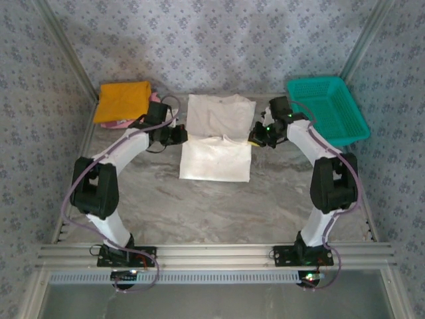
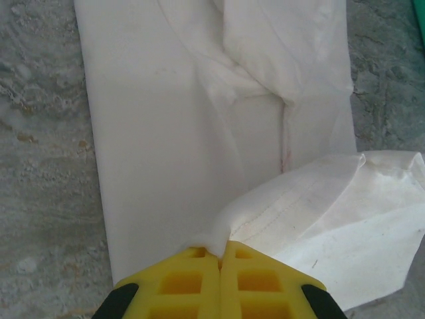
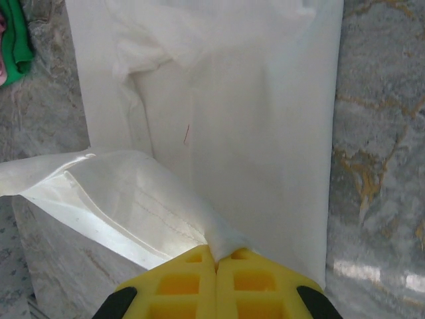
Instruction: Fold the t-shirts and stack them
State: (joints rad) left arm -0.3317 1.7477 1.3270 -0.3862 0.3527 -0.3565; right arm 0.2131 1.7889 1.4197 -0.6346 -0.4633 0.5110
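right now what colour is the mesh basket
Teal; the basket shows best in the top external view.

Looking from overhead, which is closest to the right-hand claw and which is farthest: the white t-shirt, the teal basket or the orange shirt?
1. white t-shirt, middle of the table, pinched in the right gripper.
2. teal basket, back right corner, just beside that arm.
3. orange shirt, back left corner, across the white t-shirt.

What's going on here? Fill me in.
Two robot arms are folding a white t-shirt lying mid-table. The left gripper and right gripper each have their jaws shut on a pinch of its cloth, one at either side edge, with a flap lifted. A folded orange shirt sits far left, a teal basket far right.
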